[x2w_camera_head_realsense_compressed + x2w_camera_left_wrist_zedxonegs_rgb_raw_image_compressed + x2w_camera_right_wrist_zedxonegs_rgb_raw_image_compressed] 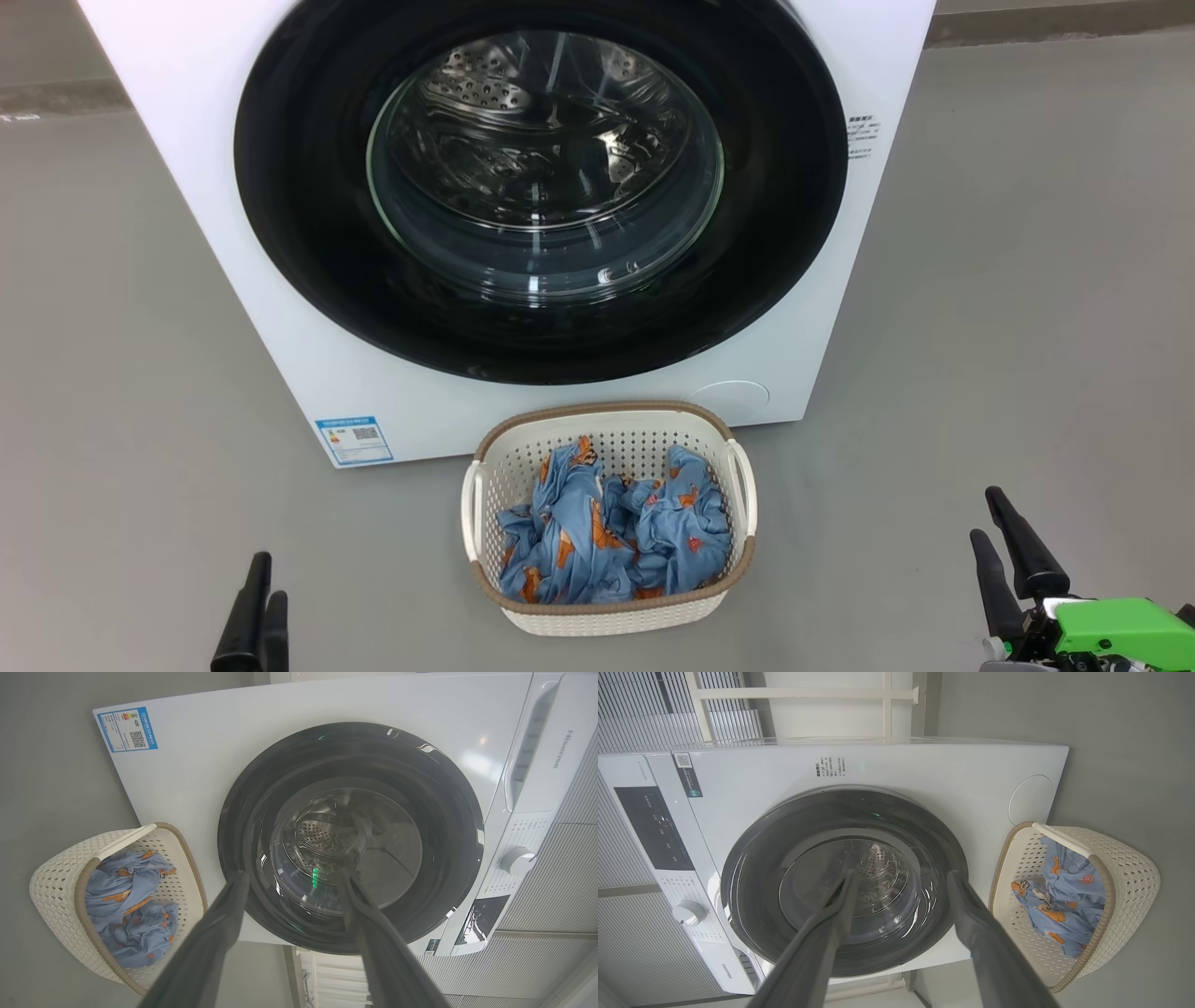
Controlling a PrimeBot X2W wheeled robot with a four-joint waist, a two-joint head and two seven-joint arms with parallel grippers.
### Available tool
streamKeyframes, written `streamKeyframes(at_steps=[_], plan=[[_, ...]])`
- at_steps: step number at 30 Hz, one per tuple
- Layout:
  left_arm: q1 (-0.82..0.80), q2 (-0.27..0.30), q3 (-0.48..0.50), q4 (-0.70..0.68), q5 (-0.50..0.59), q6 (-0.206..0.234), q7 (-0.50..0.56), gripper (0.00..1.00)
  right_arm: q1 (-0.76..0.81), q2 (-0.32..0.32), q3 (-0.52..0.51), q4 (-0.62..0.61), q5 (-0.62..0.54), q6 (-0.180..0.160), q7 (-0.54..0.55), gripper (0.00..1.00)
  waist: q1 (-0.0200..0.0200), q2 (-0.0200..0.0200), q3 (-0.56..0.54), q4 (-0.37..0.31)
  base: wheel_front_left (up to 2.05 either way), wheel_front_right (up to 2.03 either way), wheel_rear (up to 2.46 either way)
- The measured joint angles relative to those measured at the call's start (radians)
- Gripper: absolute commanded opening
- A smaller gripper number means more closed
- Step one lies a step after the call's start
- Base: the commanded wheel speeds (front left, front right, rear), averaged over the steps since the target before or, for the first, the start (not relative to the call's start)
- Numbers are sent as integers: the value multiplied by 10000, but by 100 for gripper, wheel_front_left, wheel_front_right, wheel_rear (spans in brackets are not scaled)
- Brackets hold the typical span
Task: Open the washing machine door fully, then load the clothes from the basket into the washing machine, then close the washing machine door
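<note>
The white washing machine (pixel 187 140) (pixel 196 765) (pixel 924 779) stands in front of me with its round black-rimmed door (pixel 308 187) (pixel 448 826) (pixel 752 877) closed flat against it; the steel drum shows through the glass. On the floor before it sits the cream basket (pixel 611 611) (pixel 56 877) (pixel 1129 868) holding the crumpled blue clothes (pixel 611 537) (pixel 126 905) (pixel 1069 896). My left gripper (pixel 260 583) (pixel 292 875) is open, low at the basket's left. My right gripper (pixel 988 515) (pixel 901 875) is open, low at the basket's right. Both hold nothing.
Grey floor (pixel 1027 327) spreads to both sides of the machine. A blue label sticker (pixel 354 440) sits at the machine's lower left corner. The control panel with a knob (pixel 516 861) and a pale ribbed wall behind (pixel 640 714) appear in the wrist views.
</note>
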Motion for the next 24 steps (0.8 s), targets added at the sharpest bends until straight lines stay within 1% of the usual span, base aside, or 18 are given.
streamKeyframes(at_steps=[5,13,21,24], plan=[[-1,79,-86,-86,192,0,-178,100,-8,-48,77,-4,-119,0,-132,100,-4,0,21,0,0,0,0],[-12,272,-263,-190,752,0,-439,100,-205,-268,320,-17,-744,0,-359,100,-5,1,28,9,0,0,0],[-58,416,-345,-265,1776,0,-662,100,-384,-477,637,13,-1526,0,-585,100,-4,0,23,28,0,0,0],[-100,474,-391,-280,2123,0,-779,100,-430,-610,809,82,-2056,0,-675,100,-4,1,29,37,0,0,0]])
